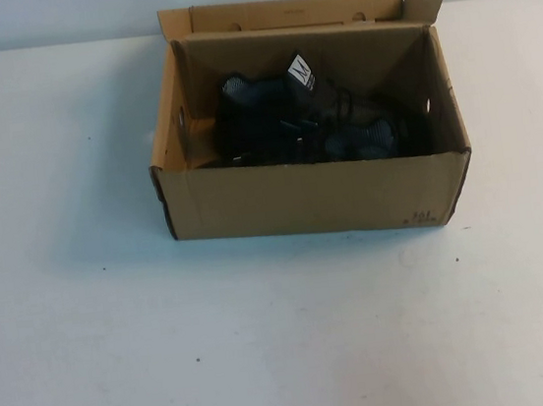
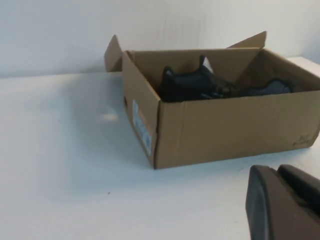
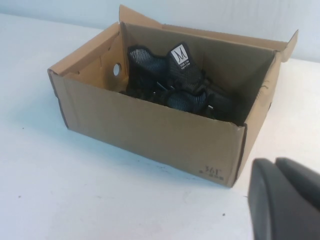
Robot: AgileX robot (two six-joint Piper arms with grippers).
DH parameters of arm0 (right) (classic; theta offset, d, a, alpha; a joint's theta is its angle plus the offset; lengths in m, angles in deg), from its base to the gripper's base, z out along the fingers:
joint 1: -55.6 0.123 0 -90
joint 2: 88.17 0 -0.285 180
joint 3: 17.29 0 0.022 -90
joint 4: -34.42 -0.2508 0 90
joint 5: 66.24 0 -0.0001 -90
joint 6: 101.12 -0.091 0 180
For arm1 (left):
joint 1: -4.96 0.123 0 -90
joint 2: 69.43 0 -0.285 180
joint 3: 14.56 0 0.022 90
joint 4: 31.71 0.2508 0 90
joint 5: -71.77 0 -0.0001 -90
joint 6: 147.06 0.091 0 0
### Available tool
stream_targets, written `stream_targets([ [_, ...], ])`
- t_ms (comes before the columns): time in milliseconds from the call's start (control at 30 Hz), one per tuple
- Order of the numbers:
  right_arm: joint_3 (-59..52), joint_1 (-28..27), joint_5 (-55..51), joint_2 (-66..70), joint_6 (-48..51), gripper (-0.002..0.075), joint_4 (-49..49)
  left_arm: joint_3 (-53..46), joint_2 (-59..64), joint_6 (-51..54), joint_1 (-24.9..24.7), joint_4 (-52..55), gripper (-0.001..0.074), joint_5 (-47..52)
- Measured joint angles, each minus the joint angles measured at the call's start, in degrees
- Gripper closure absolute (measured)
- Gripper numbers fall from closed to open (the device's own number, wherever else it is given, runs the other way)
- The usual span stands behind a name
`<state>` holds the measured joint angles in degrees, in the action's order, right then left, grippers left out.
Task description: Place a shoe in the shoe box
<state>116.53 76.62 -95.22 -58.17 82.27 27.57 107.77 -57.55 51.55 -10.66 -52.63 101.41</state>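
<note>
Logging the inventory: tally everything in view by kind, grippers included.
Box: 1, lid open
Shoes: 2, apparently, tagged shoe and second shoe, both inside it
Grippers: 2, left gripper and right gripper (shut), both short of the box, touching nothing
Total: 5

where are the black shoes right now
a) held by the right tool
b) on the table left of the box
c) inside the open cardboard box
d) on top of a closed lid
c: the black shoes lie inside the shoe box, whose lid flap stands open.
</note>
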Motion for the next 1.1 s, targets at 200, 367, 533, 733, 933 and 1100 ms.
stream_targets([
  [200,0.00,0.00,0.00,0.00,0.00,0.0742,0.00,-11.76,-4.59,-15.25,0.00,13.40,0.0736,-5.49],
  [367,0.00,0.00,-0.34,0.00,0.00,0.0742,0.00,-17.90,-4.73,-24.05,0.09,21.28,0.0736,-8.12],
  [533,0.00,0.00,-0.45,0.00,0.00,0.0742,0.00,-20.61,-4.73,-24.32,0.09,22.23,0.0736,-8.64],
  [733,0.00,0.00,-0.45,0.00,0.10,0.0742,0.00,-21.02,-4.73,-24.24,0.09,22.35,0.0736,-7.28],
  [933,0.00,0.00,-0.45,0.00,0.10,0.0742,0.00,-21.02,-4.73,-24.24,0.09,22.35,0.0736,-7.28],
  [1100,0.00,0.00,-0.45,0.00,0.10,0.0742,0.00,-21.02,-4.73,-24.24,0.09,22.35,0.0736,-7.28],
])
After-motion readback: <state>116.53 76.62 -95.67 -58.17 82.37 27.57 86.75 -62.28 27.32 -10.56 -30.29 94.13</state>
